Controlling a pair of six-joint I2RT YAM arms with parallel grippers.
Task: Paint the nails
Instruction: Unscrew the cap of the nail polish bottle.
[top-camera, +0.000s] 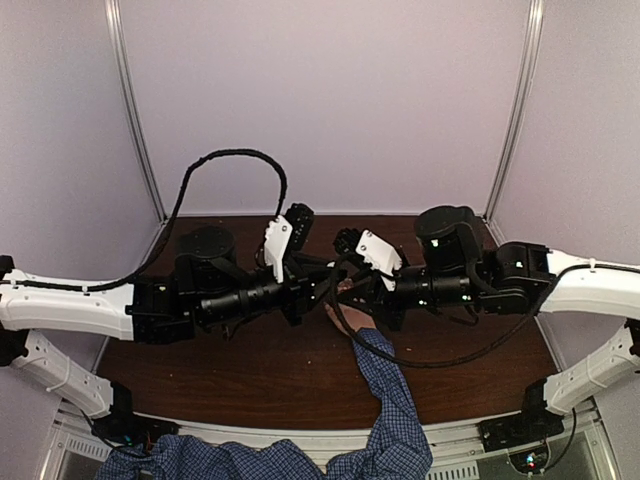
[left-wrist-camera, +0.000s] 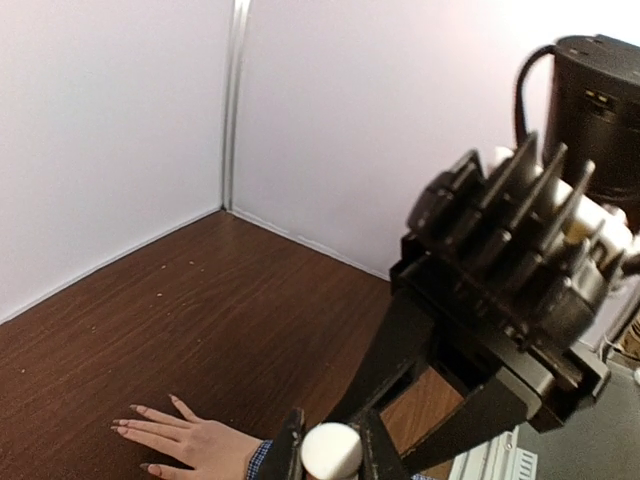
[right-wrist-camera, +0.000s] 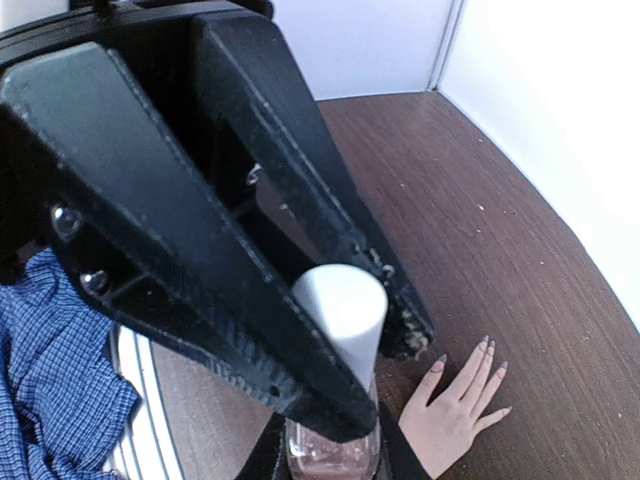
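A light-skinned hand in a blue checked sleeve lies flat, palm down, on the dark wooden table. Its nails point away from the near table edge, and they show again as nails in the left wrist view. Both grippers meet above the hand. My left gripper is shut on the white cap of the nail-polish bottle. My right gripper is shut on the bottle's glass body. Seen from above, the left gripper and right gripper hide most of the hand.
White enclosure walls stand close on the left, back and right of the table. The person's sleeve and body reach in across the near table edge. A black cable loops above the left arm.
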